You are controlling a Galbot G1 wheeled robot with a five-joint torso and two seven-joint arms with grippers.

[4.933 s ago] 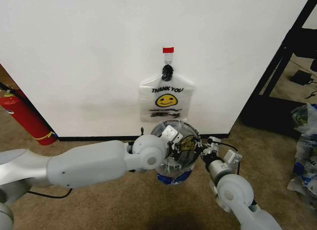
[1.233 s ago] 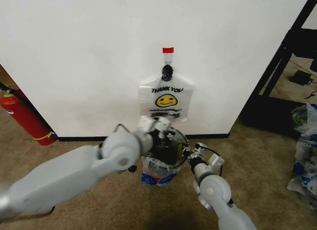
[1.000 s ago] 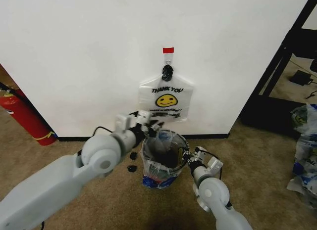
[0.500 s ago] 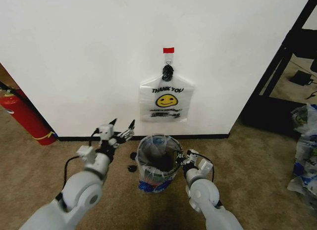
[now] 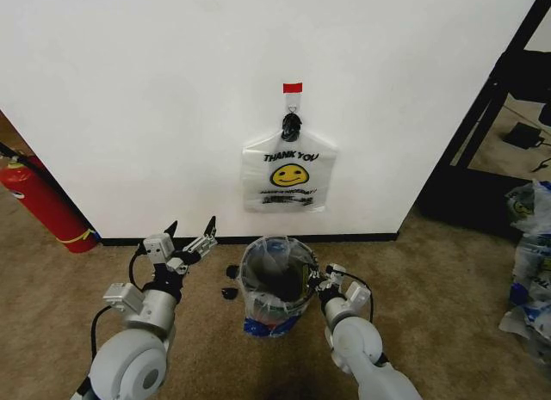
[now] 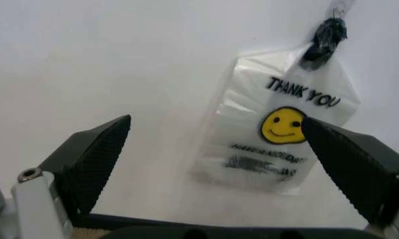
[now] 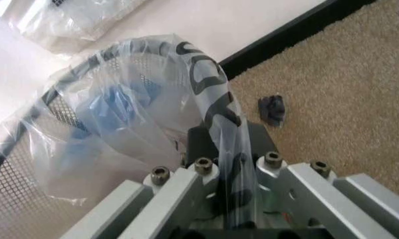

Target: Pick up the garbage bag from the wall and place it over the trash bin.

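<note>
One garbage bag (image 5: 274, 284) lines the trash bin (image 5: 258, 318) below the wall (image 5: 155, 99), its edge pinched by the right gripper (image 5: 322, 280) at the rim's three o'clock. Left gripper (image 5: 190, 238), fingers spread, hovers at the bin's nine o'clock. Another smiley bag (image 5: 289, 173) hangs on the hook (image 5: 293, 90) at twelve.

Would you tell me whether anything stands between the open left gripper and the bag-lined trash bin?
Only two small dark scraps do: the left gripper hangs open beside the trash bin, with carpet between. The scraps lie lower by the bin.
</note>
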